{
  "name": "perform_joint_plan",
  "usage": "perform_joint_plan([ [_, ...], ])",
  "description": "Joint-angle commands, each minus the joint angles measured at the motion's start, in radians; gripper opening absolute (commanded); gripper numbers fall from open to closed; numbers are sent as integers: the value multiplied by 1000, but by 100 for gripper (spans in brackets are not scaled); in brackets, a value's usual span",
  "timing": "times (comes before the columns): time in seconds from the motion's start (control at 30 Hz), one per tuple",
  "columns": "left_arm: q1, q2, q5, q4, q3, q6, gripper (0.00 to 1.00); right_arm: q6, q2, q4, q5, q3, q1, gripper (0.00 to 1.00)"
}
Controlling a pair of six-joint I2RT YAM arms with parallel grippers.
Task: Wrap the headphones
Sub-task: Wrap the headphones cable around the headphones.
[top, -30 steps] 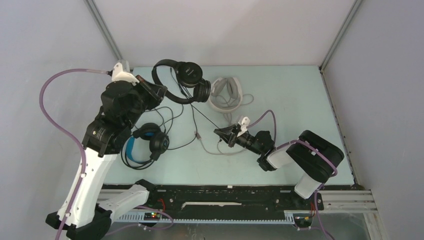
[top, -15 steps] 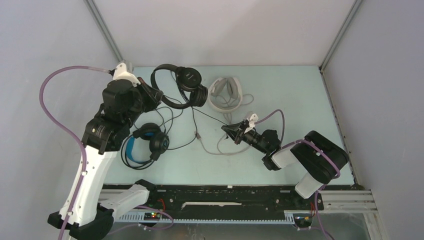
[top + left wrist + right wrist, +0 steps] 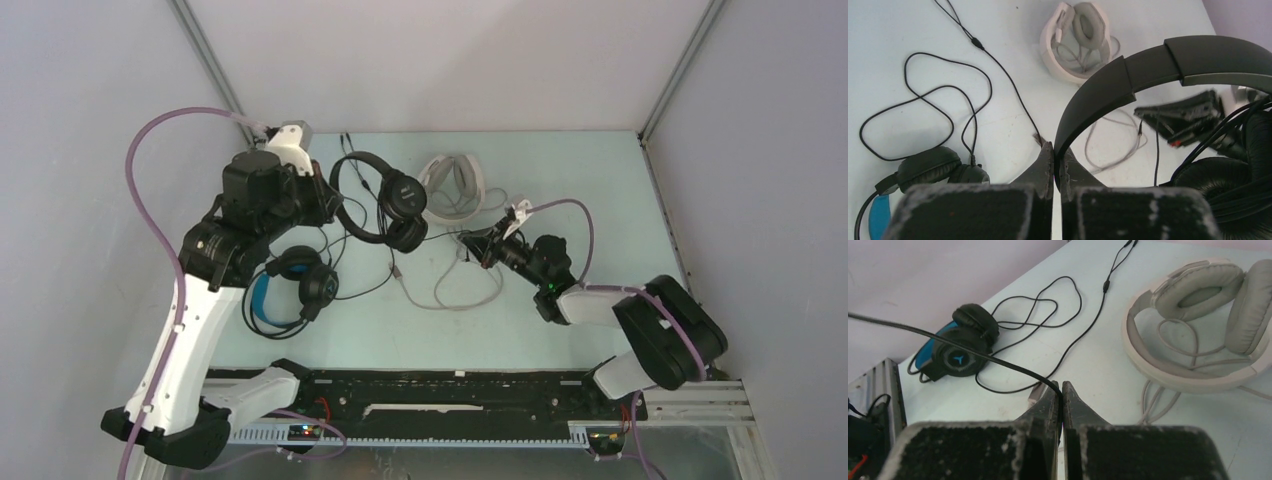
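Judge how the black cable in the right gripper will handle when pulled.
Probably floppy: the black cable is thin and bends at the right gripper. Likely light. It may slip, since it is pinched only at the very tips.

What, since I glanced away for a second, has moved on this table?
The left gripper, shut on the headband of the black headphones, lowered them a little. The right gripper, shut on a black cable, moved farther from its base, toward the white headphones. The white and blue headphones stayed put.
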Motion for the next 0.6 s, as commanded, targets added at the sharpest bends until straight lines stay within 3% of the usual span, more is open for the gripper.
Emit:
perform_joint_plan([
  [0.0,-35,-13,103,41,-56,120,0,53,-106,-346,-60,127,-48,0],
  [0.33,-249,47,-152,-9,-116,332,0,-7,-193,-1002,-216,484,-108,0],
  [0.57,-337,103,-335,-4,-133,422,0,83,-203,-1197,-376,621,-108,0],
])
